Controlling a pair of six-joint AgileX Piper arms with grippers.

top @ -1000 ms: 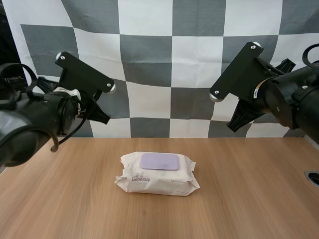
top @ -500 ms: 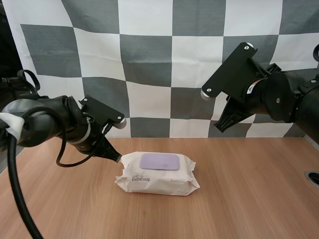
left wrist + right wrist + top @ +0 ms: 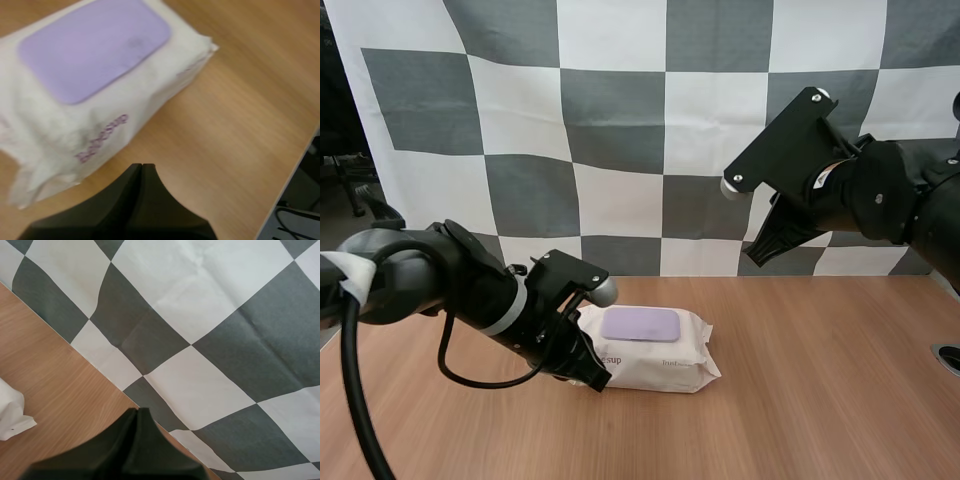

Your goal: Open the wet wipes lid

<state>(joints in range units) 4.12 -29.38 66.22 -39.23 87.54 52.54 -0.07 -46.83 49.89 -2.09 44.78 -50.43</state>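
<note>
Left gripper (image 3: pixel 142 166), right gripper (image 3: pixel 138 411): jaws pressed together. Left beside wet wipes pack (image 3: pixel 665 362); you may shove it (light, unanchored), missing lid (image 3: pixel 640 324).

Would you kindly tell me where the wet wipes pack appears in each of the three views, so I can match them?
High view: the pack lies mid-table, the left claw at its near left corner.
Left wrist view: the pack, lilac lid up, just beyond the shut left claw.
Right wrist view: one white corner of the pack on the wooden table, apart from the shut right claw.
Shared landmark: the wooden table.
</note>
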